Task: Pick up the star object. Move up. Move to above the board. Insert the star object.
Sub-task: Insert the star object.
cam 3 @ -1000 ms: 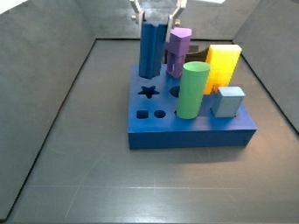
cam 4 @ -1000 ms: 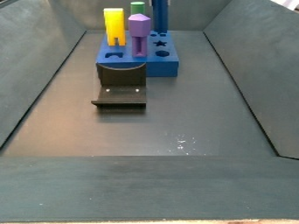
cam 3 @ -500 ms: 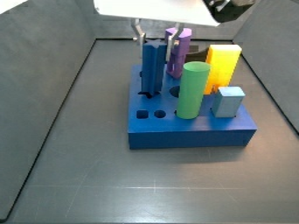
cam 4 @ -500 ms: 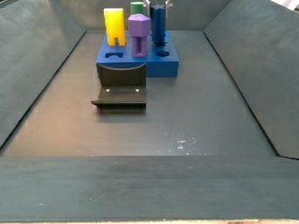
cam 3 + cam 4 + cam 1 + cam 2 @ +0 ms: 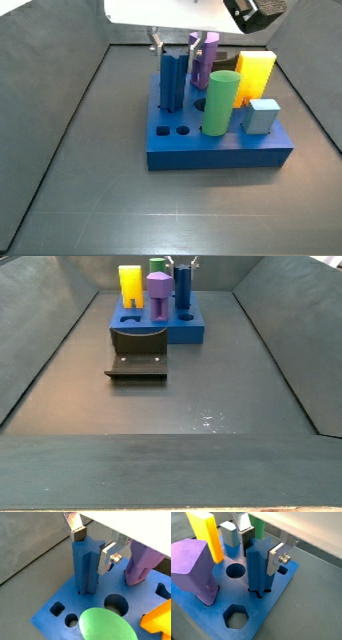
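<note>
The star object (image 5: 174,80), a tall ridged blue post, stands upright with its foot in the star-shaped hole of the board (image 5: 214,152), a thick blue block. It shows in both wrist views (image 5: 83,567) (image 5: 258,569) and at the back of a side view (image 5: 182,286). My gripper (image 5: 174,48) is straight above the board, with its silver fingers (image 5: 107,559) (image 5: 274,557) on either side of the post's top. The pads lie against the post's sides, so the gripper (image 5: 91,553) (image 5: 256,554) is shut on it.
On the board stand a purple post (image 5: 205,55), a green cylinder (image 5: 221,100), a yellow block (image 5: 255,75) and a grey-blue cube (image 5: 261,115), all close to the star object. The fixture (image 5: 138,361) stands on the floor before the board. Grey walls enclose the floor.
The gripper has come down with the star object. One second ago the post hung above the board; now its foot sits in the star hole. Little has changed in the last half second.
</note>
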